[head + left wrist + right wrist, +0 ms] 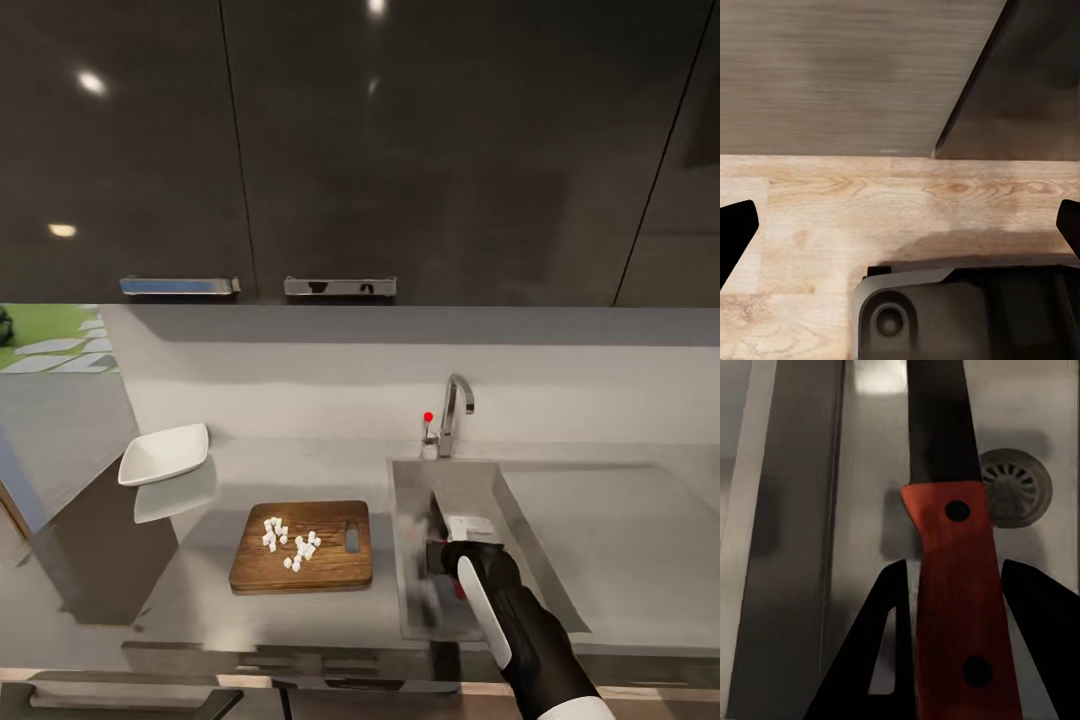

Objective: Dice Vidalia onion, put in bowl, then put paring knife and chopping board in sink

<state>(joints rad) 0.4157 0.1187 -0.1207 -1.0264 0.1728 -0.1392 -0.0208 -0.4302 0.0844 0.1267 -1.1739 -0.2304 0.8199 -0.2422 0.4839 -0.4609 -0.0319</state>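
Observation:
The paring knife (952, 532) has its red-orange handle between the fingers of my right gripper (956, 574), which has opened around it. The dark blade points into the steel sink (415, 500), above the round drain (1016, 487). In the head view the right gripper (447, 555) hangs over the basin with the knife (437, 518) blurred. Left of the sink lies the dark wooden chopping board (335, 572) with white onion dice (290, 540) scattered on it. The white bowl (165, 453) sits at the countertop's (200, 590) far left. My left gripper (904, 225) is open, low over a wooden floor.
The chrome tap (455, 405) with its red dot stands behind the basin. Dark wall cabinets (400, 150) with two metal handles hang overhead. A flat steel surface (620, 540) stretches right of the sink. The counter ends at the left beside the bowl.

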